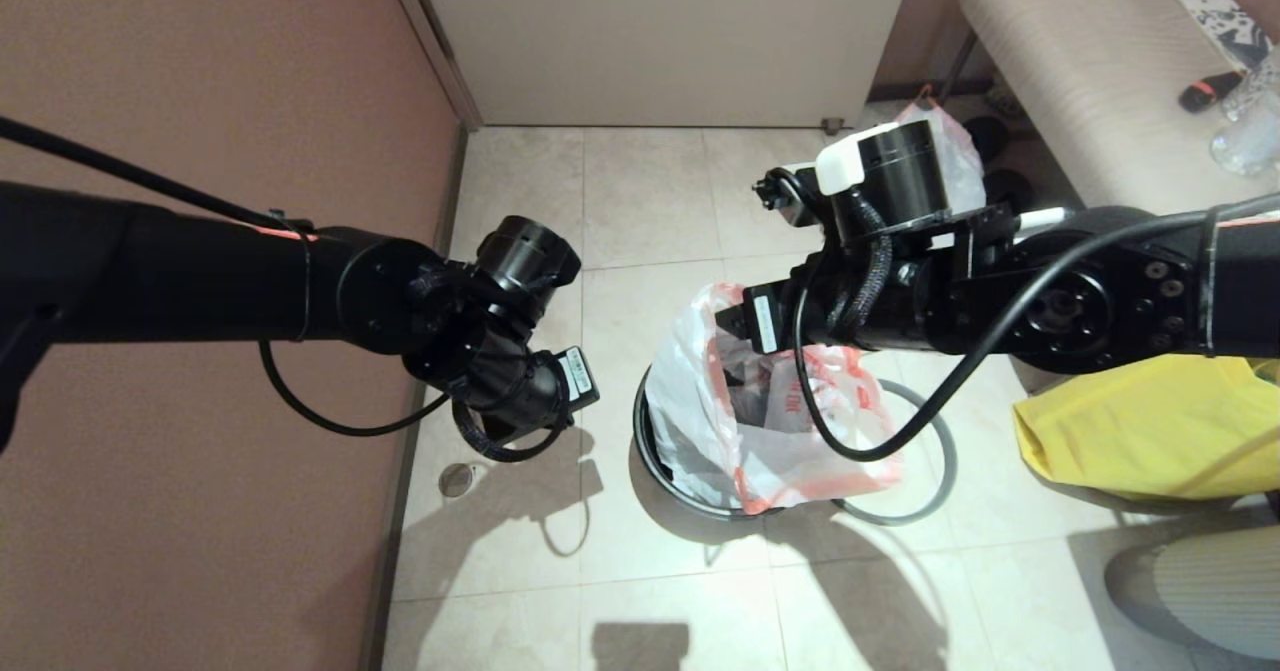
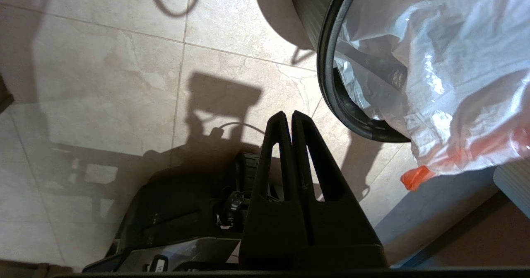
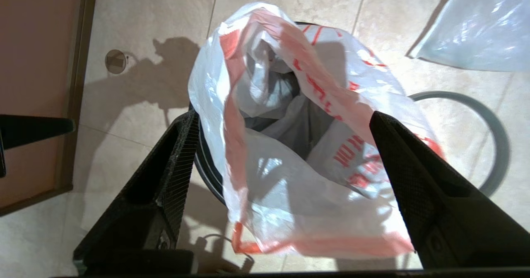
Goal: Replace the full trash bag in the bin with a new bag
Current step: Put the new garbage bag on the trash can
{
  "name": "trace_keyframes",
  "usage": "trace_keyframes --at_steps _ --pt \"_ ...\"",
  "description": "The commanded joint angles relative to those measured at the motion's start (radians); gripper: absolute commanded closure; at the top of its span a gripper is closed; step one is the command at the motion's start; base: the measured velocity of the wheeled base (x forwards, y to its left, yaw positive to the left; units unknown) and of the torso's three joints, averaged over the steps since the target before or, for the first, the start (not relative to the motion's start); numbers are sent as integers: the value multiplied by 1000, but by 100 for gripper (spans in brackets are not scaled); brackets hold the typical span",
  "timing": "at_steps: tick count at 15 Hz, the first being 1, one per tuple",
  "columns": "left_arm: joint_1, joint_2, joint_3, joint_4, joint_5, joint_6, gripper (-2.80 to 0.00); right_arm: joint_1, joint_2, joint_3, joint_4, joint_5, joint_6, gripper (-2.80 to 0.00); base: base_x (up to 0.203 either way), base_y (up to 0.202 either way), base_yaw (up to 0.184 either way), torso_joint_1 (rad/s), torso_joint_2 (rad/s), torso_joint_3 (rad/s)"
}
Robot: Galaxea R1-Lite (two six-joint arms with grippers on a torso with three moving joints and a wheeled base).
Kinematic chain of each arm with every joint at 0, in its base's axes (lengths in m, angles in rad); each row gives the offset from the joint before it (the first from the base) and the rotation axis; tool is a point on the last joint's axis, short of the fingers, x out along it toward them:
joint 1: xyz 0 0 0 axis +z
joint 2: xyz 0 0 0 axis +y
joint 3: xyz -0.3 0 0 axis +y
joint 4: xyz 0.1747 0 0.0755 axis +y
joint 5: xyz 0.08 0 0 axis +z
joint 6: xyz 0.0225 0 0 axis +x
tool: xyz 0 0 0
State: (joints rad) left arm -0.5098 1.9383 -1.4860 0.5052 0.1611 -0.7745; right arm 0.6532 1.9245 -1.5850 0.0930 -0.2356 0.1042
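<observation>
Right wrist view: new bag (image 3: 290, 178) stands mouth-up in bin (image 3: 205, 166).

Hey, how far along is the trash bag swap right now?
Done: the full bag sits on the floor by the bench, out of the bin. In hand: the new bag stands loosely in the bin, its mouth unfolded; the right gripper is open above it, the left gripper shut beside the bin. Left: hem over the rim, grey ring back on.

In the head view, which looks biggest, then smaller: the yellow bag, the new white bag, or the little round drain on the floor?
1. Yellow bag, partly cut off
2. New bag, close in size, so unsure
3. Floor drain, clearly smallest
</observation>
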Motion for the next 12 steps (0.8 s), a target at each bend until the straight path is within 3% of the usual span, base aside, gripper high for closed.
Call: trace_keyframes --at_steps 1,3,5,6,10,12 --pt "-11 -18 -26 24 9 -5 0 -1 -104 58 27 -36 -58 -280 0 0 0 0 0 0" --pt "-34 -19 -71 59 43 -5 0 -29 -121 74 107 -133 -128 -280 0 0 0 0 0 0" --pt "-71 -13 -148 106 79 -5 0 -61 -139 102 202 -154 -192 -280 0 0 0 0 0 0" --pt "-90 -6 -208 142 95 -5 0 -70 -141 110 262 -155 -219 0 0 0 0 0 0 0" --pt "-199 63 -439 394 146 -10 0 -97 -157 118 448 -163 -267 0 0 0 0 0 0 0" --pt "-264 84 -458 449 170 -10 0 -136 -143 124 471 -164 -319 0 0 0 0 0 0 0"
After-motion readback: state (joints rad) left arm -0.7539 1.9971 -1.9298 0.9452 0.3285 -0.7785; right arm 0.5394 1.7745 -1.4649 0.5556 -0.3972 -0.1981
